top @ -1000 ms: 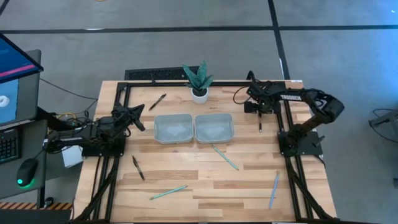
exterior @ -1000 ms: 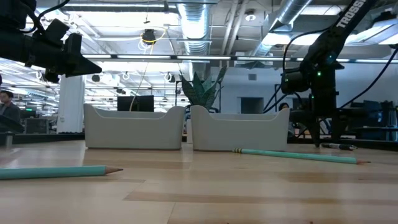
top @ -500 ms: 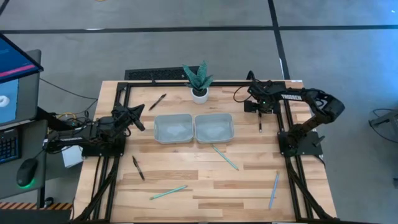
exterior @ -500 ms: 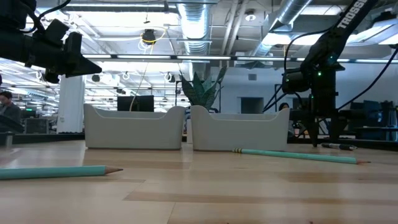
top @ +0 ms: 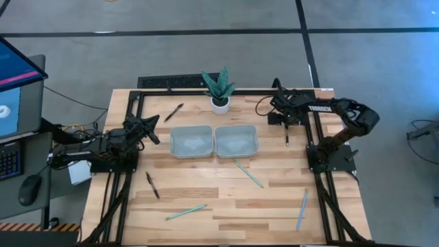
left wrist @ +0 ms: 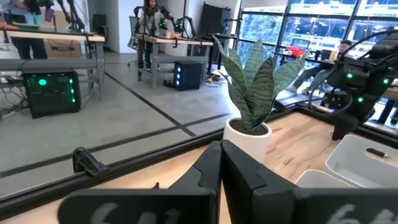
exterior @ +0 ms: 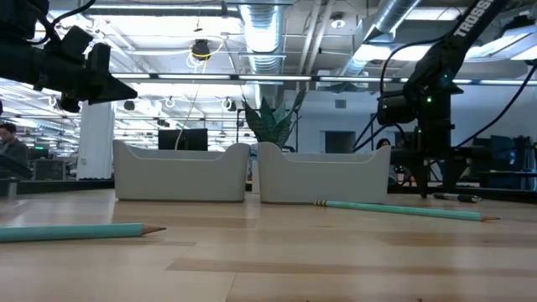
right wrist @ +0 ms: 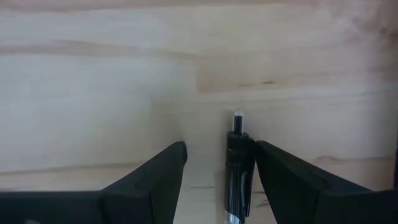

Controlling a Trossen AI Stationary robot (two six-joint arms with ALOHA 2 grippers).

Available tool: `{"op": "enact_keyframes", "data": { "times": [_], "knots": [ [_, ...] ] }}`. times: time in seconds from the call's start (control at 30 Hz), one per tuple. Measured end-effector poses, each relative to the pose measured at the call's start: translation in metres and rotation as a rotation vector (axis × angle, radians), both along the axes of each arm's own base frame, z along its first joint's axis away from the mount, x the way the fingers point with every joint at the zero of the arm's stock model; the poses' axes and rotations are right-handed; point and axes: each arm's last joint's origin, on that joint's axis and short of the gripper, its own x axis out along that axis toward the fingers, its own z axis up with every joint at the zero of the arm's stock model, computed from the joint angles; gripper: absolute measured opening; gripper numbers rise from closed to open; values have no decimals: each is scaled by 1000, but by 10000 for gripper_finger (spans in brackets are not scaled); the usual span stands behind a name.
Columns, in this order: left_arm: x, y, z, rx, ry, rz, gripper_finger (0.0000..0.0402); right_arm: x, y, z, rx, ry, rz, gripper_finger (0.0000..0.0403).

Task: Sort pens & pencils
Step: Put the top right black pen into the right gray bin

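Altogether, three short, thin dark pens are counted in the high view: one [top: 173, 112] near the far left part of the pale planked wooden surface [top: 226, 202], one [top: 152, 185] toward the left side nearer the front, and one [top: 287, 137] by the right rail. Three long, thin pale teal pencils are also counted: one [top: 247, 173] lying slantwise just in front of the trays, one [top: 185, 213] near the front left, and one [top: 301, 209] near the front right. Two pale grey, rounded rectangular plastic trays are set touching side by side at the middle, the left tray [top: 191, 141] and the right tray [top: 236, 140]; no contents can be made out in them. A single small white pot holding a spiky green plant [top: 219, 90] is placed behind them.

The right gripper [top: 285, 119] is lowered over the far end of the pen by the right rail; its smooth dark fingers [right wrist: 155, 180] are spread wide apart, with the glossy black pen [right wrist: 239, 168] lying between them on the wood, not clamped. The left gripper [top: 152, 129] is held above the left edge of the surface, its fingers [left wrist: 205, 174] pressed together on nothing.

White lettering is seen on the right arm, partly read as "TROSS" in the low view.
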Motion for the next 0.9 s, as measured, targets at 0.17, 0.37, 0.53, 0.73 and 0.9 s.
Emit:
{"op": "enact_keyframes", "data": {
  "times": [0.17, 0.37, 0.53, 0.73, 0.9],
  "knots": [
    [0, 0, 0, -6, -6, 0, 0, 6, 5, 0, -62, 42, 6, 226],
    [0, 0, 0, -6, -6, 1, 0, 11, 11, 0, -91, 49, -49, 226],
    [0, 0, 0, -6, -6, 0, 0, 11, 13, 0, -60, 24, -68, 226],
    [0, 0, 0, -6, -6, 0, 0, 11, 15, 0, -35, 19, -122, 226],
    [0, 0, 0, -6, -6, 1, 0, 11, 18, 0, -26, 33, -110, 226]
  ]
}}
